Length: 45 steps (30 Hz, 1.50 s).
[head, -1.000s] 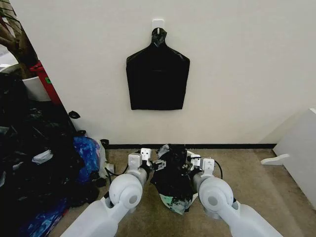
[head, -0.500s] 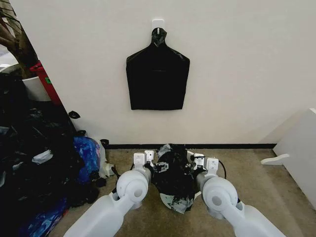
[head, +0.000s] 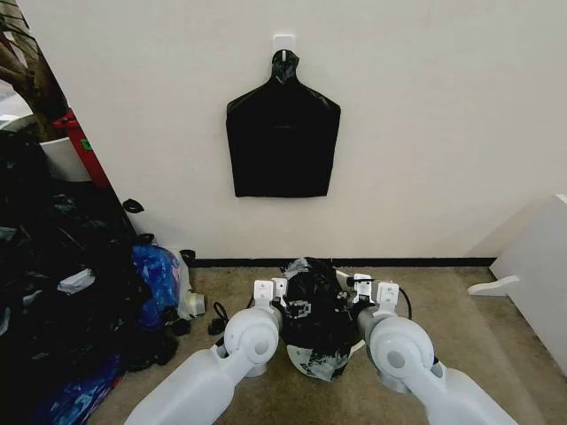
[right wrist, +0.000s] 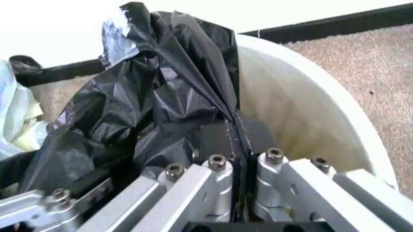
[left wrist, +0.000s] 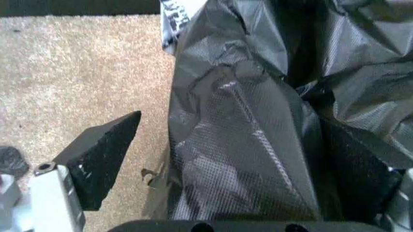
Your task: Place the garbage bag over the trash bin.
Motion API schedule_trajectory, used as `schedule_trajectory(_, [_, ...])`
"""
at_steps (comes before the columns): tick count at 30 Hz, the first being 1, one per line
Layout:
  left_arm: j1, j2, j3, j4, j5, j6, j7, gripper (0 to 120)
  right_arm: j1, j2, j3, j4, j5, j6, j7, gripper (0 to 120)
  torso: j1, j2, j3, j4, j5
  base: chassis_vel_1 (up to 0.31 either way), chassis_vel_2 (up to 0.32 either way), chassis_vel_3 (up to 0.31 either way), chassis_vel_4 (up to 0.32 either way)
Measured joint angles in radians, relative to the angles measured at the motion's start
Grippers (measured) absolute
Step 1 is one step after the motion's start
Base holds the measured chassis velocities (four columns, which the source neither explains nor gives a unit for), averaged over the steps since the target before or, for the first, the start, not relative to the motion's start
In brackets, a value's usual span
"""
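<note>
The right gripper [right wrist: 235, 145] has its fingers closed on a fold of the garbage bag [head: 312, 310] inside the trash bin [right wrist: 310, 92]. The left gripper [left wrist: 232, 159] fingers stand wide open around the bag (one outside, over the carpet [head: 461, 310]).

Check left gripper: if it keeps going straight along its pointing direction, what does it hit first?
Probably the garbage bag: the left gripper stands open around a fold of it, film directly ahead between the fingers. Depth beyond is unclear.
</note>
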<state>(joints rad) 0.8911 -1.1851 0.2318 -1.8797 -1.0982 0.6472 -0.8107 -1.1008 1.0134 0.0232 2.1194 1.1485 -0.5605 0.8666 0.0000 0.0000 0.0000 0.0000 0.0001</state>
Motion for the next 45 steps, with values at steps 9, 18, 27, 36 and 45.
schedule_trajectory(9, [-0.006, -0.018, 0.026, 0.045, 0.0, -0.005, 0.005, 90, -0.008, -0.002, 0.003, 0.01, -0.001, -0.001, -0.005, 0, 0.0, 0.0, 0.0, 0.0001, 0.0, 0.0, 0.0, 0.0, 0.0])
schedule_trajectory(18, [-0.004, -0.021, 0.04, 0.051, 0.007, -0.015, 0.0, 56, -0.022, -0.006, 0.011, 0.02, -0.004, -0.002, -0.01, 0, 0.0, 0.0, 0.0, 0.0001, 0.0001, 0.0, 0.0, 0.0, 0.0])
schedule_trajectory(27, [0.002, -0.025, 0.048, 0.049, 0.006, -0.028, -0.02, 23, -0.036, -0.011, 0.022, 0.031, -0.008, -0.003, -0.012, 0, 0.0, 0.0, 0.0, 0.0001, -0.0002, 0.0, 0.0, 0.0, 0.0])
schedule_trajectory(36, [0.017, -0.027, 0.053, 0.042, 0.006, -0.056, -0.048, 1, -0.066, -0.015, 0.04, 0.051, -0.018, -0.003, -0.017, 0, 0.0, 0.0, 0.0, -0.0001, -0.0002, 0.0, 0.0, 0.0, 0.0])
schedule_trajectory(45, [0.044, -0.021, 0.04, 0.03, 0.028, -0.095, -0.055, 1, -0.131, -0.015, 0.078, 0.095, -0.042, -0.004, -0.033, 0, 0.0, 0.0, 0.0, -0.0002, -0.0002, 0.0, 0.0, 0.0, 0.0])
